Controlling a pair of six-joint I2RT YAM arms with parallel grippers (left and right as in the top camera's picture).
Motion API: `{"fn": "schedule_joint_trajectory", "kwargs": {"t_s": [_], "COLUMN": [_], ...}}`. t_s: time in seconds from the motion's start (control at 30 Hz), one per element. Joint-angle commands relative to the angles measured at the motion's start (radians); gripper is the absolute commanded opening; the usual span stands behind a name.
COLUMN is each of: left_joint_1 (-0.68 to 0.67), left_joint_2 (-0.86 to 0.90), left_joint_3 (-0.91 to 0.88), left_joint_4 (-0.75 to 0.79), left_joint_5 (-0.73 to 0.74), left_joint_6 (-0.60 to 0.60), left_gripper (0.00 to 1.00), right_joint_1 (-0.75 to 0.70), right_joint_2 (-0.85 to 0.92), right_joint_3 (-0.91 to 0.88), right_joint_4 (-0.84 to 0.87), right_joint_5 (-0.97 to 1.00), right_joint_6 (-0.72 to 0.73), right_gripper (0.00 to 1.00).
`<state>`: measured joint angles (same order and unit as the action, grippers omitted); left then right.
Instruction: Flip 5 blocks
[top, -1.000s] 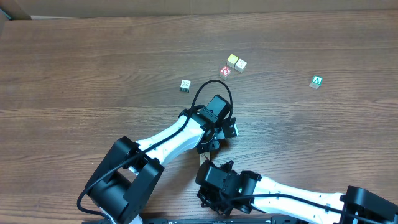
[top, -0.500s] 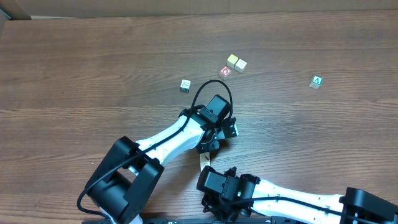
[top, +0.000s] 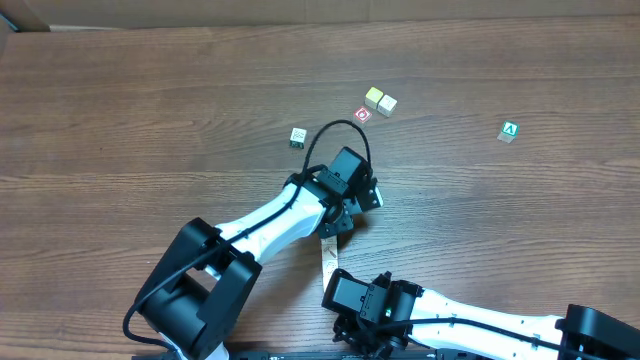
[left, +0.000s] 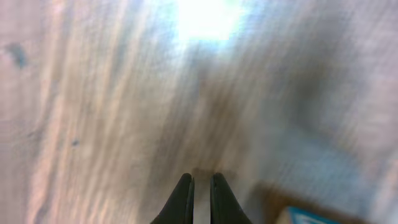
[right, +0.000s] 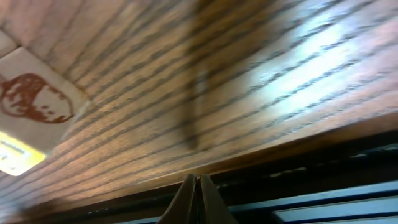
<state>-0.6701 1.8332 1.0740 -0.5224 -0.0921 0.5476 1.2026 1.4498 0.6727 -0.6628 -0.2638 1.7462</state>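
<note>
Blocks (top: 297, 136), overhead: some joined in a row between the arms, others scattered farther back on the counter (top: 120, 110). Left wrist: blurred; left gripper (left: 200, 186) closed, empty, low over wood. Right wrist: right gripper (right: 197, 186) closed, empty; acorn-printed block (right: 37, 106) at frame edge, probably awaiting a tipping nudge.

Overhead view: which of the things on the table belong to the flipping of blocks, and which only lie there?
For the job:
cream cube
lone pale cube
pale block between the arms

Only lying about:
yellow-topped cube
red-framed cube
green A cube
</note>
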Motion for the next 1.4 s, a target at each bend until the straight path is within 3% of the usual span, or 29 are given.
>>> {"fn": "schedule_joint_trajectory", "kwargs": {"t_s": [0.0, 0.2, 0.4, 0.5, 0.6, 0.63, 0.7, 0.73, 0.77, 0.8, 1.0, 1.17, 1.37], "left_joint_1": [0.045, 0.13, 0.202, 0.23, 0.256, 0.261, 0.265, 0.265, 0.264, 0.261, 0.201, 0.095, 0.028], "left_joint_2": [0.012, 0.01, -0.014, -0.043, -0.09, -0.109, -0.16, -0.186, -0.224, -0.254, -0.547, -0.798, -1.057], "left_joint_3": [0.008, 0.085, 0.236, 0.342, 0.468, 0.512, 0.597, 0.63, 0.666, 0.688, 0.741, 0.741, 0.741], "left_joint_4": [0.034, 0.02, -0.156, -0.287, -0.433, -0.483, -0.576, -0.607, -0.637, -0.653, -0.694, -0.755, -0.838], "left_joint_5": [-0.14, -0.24, -0.299, -0.352, -0.359, -0.36, -0.36, -0.36, -0.36, -0.36, -0.36, -0.36, -0.307], "left_joint_6": [-0.125, -0.315, -0.479, -0.575, -0.685, -0.725, -0.796, -0.819, -0.845, -0.858, -0.898, -0.934, -0.982], "left_gripper": [0.04, 0.04, 0.05, 0.19, 0.62, 0.77, 0.89, 0.91, 0.95, 0.98, 1.0, 1.0, 1.0], "right_joint_1": [-0.032, -0.169, -0.401, -0.547, -0.7, -0.752, -0.84, -0.879, -0.924, -0.954, -1.109, -1.157, -1.167], "right_joint_2": [-0.037, -0.107, -0.174, -0.176, -0.176, -0.176, -0.176, -0.176, -0.176, -0.176, -0.176, -0.177, -0.176], "right_joint_3": [0.0, 0.0, 0.037, 0.102, 0.201, 0.244, 0.332, 0.381, 0.444, 0.49, 0.829, 1.034, 1.084], "right_joint_4": [-0.045, -0.175, -0.285, -0.385, -0.467, -0.484, -0.513, -0.53, -0.554, -0.57, -0.659, -0.679, -0.675], "right_joint_5": [0.026, 0.109, 0.246, 0.354, 0.406, 0.406, 0.402, 0.402, 0.402, 0.402, 0.403, 0.435, 0.533], "right_joint_6": [0.013, -0.005, -0.187, -0.31, -0.428, -0.486, -0.621, -0.684, -0.751, -0.791, -1.005, -1.071, -1.07], "right_gripper": [0.04, 0.04, 0.04, 0.06, 0.09, 0.19, 0.46, 0.76, 0.97, 1.0, 1.0, 1.0, 1.0]}}
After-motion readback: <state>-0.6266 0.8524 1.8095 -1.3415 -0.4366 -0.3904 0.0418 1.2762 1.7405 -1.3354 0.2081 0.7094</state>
